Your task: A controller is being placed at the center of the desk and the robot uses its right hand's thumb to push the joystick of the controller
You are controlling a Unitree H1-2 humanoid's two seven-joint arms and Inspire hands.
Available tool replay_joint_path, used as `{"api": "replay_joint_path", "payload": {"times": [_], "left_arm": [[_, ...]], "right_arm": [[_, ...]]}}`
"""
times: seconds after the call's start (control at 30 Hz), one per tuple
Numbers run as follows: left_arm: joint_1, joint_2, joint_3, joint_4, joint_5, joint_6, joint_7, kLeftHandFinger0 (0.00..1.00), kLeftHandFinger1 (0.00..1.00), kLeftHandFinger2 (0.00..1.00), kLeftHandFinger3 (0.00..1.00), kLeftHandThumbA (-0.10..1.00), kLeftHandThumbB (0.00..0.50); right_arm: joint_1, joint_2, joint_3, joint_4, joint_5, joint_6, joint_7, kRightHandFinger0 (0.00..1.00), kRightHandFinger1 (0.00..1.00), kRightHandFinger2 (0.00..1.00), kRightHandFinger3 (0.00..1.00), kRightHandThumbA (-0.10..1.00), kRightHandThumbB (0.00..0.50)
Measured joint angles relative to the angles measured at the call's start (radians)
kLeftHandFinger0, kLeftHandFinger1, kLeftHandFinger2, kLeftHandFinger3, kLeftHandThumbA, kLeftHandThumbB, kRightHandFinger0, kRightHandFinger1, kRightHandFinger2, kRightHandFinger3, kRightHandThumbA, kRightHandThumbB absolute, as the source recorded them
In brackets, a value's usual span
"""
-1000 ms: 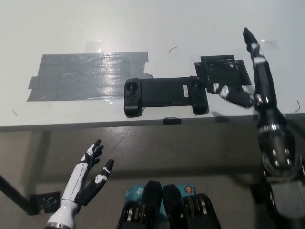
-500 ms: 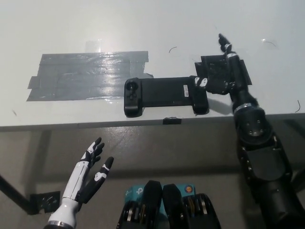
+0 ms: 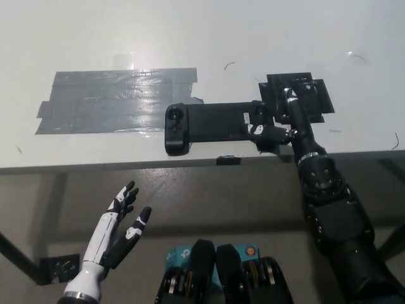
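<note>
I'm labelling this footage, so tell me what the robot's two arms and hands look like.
The left robot hand is slim and white with black finger segments and black tips, on a white forearm that ends in a black cuff. The right robot hand is black with small white patches on the fingers. Its arm is glossy black, built of bulky rounded segments with small silver screws.

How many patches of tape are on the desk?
3: a large grey tape patch left of the controller, a small black tape patch at its right end, partly under the right hand, and a smaller black piece on the desk's front edge.

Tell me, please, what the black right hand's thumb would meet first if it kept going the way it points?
Probably the right grip of the controller: the right hand's thumb points left at it, though contact is unclear.
</note>
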Motion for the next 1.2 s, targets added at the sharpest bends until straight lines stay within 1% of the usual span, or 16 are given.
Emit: {"api": "replay_joint_path", "payload": {"times": [0.17,0.23,0.33,0.4,0.6,0.63,0.67,0.7,0.73,0.77,0.8,0.87,0.93,0.97,1.0,1.2], "left_arm": [[0.0,0.0,0.0,0.0,0.0,-0.001,0.0,1.0,1.0,1.0,1.0,0.79,0.0],[0.002,0.0,0.0,0.0,0.0,-0.001,0.0,1.0,1.0,1.0,1.0,0.79,0.0],[0.003,0.0,0.0,0.0,0.0,-0.001,0.0,1.0,1.0,1.0,1.0,0.75,0.0],[0.003,0.0,0.0,0.0,0.0,-0.001,0.0,1.0,1.0,1.0,1.0,0.74,0.0],[0.003,0.0,0.0,0.0,-0.001,-0.001,0.0,1.0,1.0,1.0,1.0,0.73,0.0],[0.003,0.0,0.0,0.0,0.0,-0.001,0.0,1.0,1.0,1.0,1.0,0.73,0.0],[0.003,0.0,0.0,0.0,0.0,-0.001,0.0,1.0,1.0,1.0,1.0,0.71,0.0],[0.003,0.0,0.0,0.0,0.0,-0.001,0.0,1.0,1.0,1.0,1.0,0.68,0.0],[0.002,0.0,0.0,0.0,0.0,-0.001,0.0,1.0,1.0,1.0,1.0,0.67,0.0],[0.002,0.0,0.0,0.0,-0.001,-0.001,0.0,1.0,1.0,1.0,1.0,0.67,0.0],[0.002,0.0,0.0,0.0,-0.001,-0.001,0.0,1.0,1.0,1.0,1.0,0.67,0.0],[0.002,0.0,0.0,0.0,-0.002,-0.001,0.0,1.0,1.0,1.0,1.0,0.69,0.0],[0.002,0.0,0.0,0.0,-0.002,-0.001,0.0,1.0,1.0,1.0,1.0,0.68,0.0],[0.002,0.0,0.0,0.0,-0.002,-0.001,0.0,1.0,1.0,1.0,1.0,0.68,0.0],[0.001,0.0,0.0,0.0,-0.002,-0.001,0.0,1.0,1.0,1.0,1.0,0.67,0.0],[-0.001,-0.001,0.001,0.0,-0.003,-0.001,0.0,1.0,1.0,1.0,1.0,0.67,0.0]], "right_arm": [[-0.025,-0.005,-0.01,0.052,0.005,-0.024,-0.013,1.0,1.0,1.0,1.0,1.0,0.217],[-0.027,-0.006,-0.019,0.064,0.012,-0.037,-0.017,1.0,1.0,1.0,1.0,1.0,0.205],[-0.028,-0.011,-0.03,0.076,0.026,-0.053,-0.023,1.0,1.0,1.0,1.0,1.0,0.23],[-0.028,-0.016,-0.04,0.081,0.037,-0.06,-0.025,1.0,1.0,1.0,1.0,1.0,0.232],[-0.036,-0.028,-0.068,0.086,0.067,-0.064,-0.03,1.0,1.0,1.0,1.0,1.0,0.192],[-0.036,-0.028,-0.07,0.086,0.069,-0.065,-0.031,1.0,1.0,1.0,1.0,1.0,0.168],[-0.036,-0.028,-0.072,0.087,0.073,-0.066,-0.033,1.0,1.0,1.0,1.0,1.0,0.111],[-0.036,-0.028,-0.075,0.088,0.077,-0.067,-0.034,1.0,1.0,1.0,1.0,1.0,0.032],[-0.036,-0.028,-0.078,0.09,0.08,-0.07,-0.035,1.0,1.0,1.0,1.0,1.0,0.002],[-0.036,-0.028,-0.078,0.092,0.082,-0.071,-0.036,1.0,1.0,1.0,1.0,1.0,0.0],[-0.036,-0.028,-0.08,0.096,0.084,-0.076,-0.038,1.0,1.0,1.0,1.0,0.78,0.0],[-0.038,-0.028,-0.081,0.106,0.088,-0.09,-0.045,1.0,1.0,1.0,1.0,0.24,0.0],[-0.039,-0.028,-0.081,0.118,0.089,-0.106,-0.055,1.0,1.0,1.0,1.0,-0.01,0.0],[-0.039,-0.027,-0.082,0.121,0.089,-0.112,-0.061,1.0,1.0,1.0,1.0,-0.08,0.0],[-0.039,-0.027,-0.082,0.125,0.09,-0.119,-0.066,1.0,1.0,1.0,1.0,-0.1,0.0],[-0.039,-0.016,-0.082,0.146,0.09,-0.163,-0.081,1.0,1.0,1.0,1.0,-0.1,0.0]]}}
